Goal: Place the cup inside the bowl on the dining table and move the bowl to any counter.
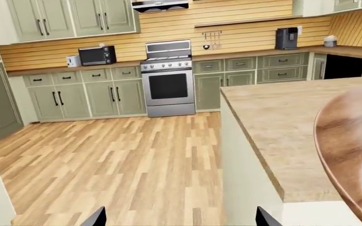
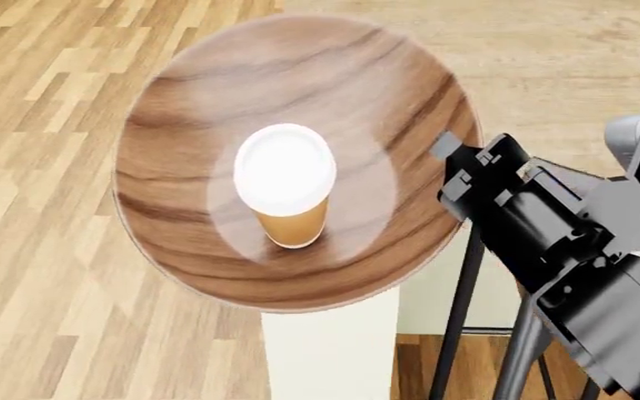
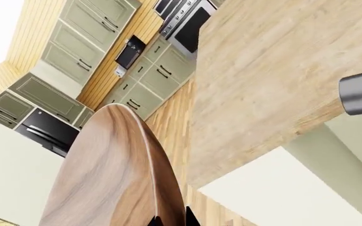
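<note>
Right gripper (image 3: 170,220) is pinching the rim of the bowl (image 2: 297,158), its two dark fingertips showing on either side of the wooden edge in the right wrist view; in the head view you are seeing only the black arm body reaching the bowl's right rim. Left gripper (image 1: 179,217) is standing spread, its two tips well apart with nothing between them, beside the bowl rather than on it. The cup (image 2: 284,185) is standing upright inside the bowl, on its floor, so the first half of the task is reading as done. The bowl appears to be carried at the corner of the dining table (image 2: 542,67), overhanging the floor; whether it is touching the tabletop cannot be told. For the carry, you are best keeping the bowl level and the motion slow, since a one-sided rim pinch on a wide bowl is likely to let it tip and topple the cup; bringing the free gripper to the opposite rim would probably steady it. The left wrist view is showing what the head view is not: the counter (image 1: 244,54) along the back wall, with the stove (image 1: 168,77) and microwave (image 1: 96,55), across open floor. Only the head view is showing the cup.
</note>
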